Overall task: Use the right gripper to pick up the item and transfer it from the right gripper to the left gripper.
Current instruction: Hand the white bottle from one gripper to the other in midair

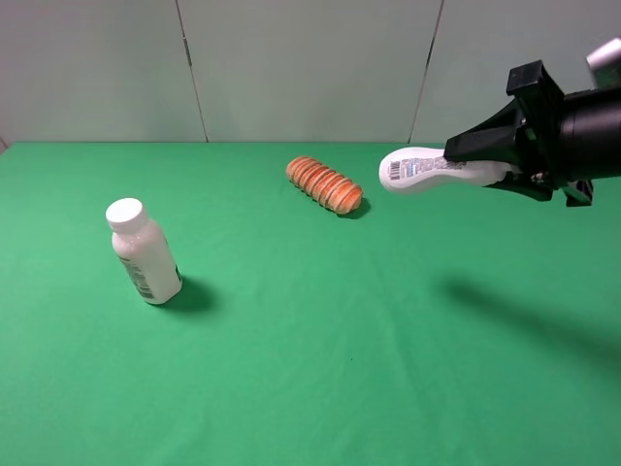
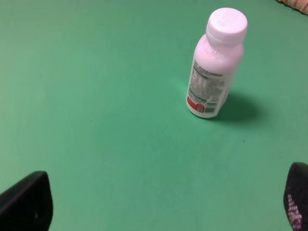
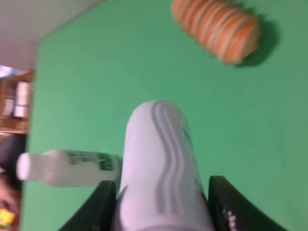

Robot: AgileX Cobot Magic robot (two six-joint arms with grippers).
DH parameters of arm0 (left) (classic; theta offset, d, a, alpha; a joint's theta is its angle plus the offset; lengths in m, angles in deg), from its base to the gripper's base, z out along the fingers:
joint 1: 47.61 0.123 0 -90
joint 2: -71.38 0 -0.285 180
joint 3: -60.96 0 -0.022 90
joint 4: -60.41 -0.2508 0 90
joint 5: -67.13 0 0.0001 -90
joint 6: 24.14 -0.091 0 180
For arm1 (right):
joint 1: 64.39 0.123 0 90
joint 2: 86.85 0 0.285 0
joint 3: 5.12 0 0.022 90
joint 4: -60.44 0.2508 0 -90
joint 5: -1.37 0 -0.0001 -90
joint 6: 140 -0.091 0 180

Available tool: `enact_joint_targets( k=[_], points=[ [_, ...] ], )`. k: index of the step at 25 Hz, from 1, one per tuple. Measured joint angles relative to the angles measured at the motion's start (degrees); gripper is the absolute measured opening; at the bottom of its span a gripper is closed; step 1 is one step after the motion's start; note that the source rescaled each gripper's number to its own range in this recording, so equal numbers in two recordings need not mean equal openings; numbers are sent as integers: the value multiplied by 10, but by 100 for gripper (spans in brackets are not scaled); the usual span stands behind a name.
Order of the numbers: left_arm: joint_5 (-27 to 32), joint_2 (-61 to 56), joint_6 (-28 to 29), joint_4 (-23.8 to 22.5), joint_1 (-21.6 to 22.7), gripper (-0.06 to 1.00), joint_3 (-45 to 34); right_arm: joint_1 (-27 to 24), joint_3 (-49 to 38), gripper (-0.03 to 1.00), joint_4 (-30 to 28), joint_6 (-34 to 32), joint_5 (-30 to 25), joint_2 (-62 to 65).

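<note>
Exterior high view: the right gripper (image 1: 477,163) reaches in from the far right, its jaws clamped on the item (image 1: 427,170), held level above the green worktop (image 1: 310,369). Left wrist view: the left gripper (image 2: 161,209) hangs near a white-capped bottle (image 2: 214,67), jaws spread wide and empty. Right wrist view: the item sits pinched between both jaws.
</note>
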Motion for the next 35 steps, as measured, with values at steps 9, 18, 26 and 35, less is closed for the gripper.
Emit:
enact_joint_targets(
  k=[9,18,26,35],
  points=[
    [0,0,0,0,0,97,0,-1,-48,4,123,143,-18,-15],
    [0,0,0,0,0,97,0,3,-48,4,163,178,-20,-48],
    [-1,0,0,0,0,97,0,52,-48,4,214,213,-28,-57],
    [-1,0,-4,-16,0,97,0,52,-48,4,218,223,-28,-57]
  ],
)
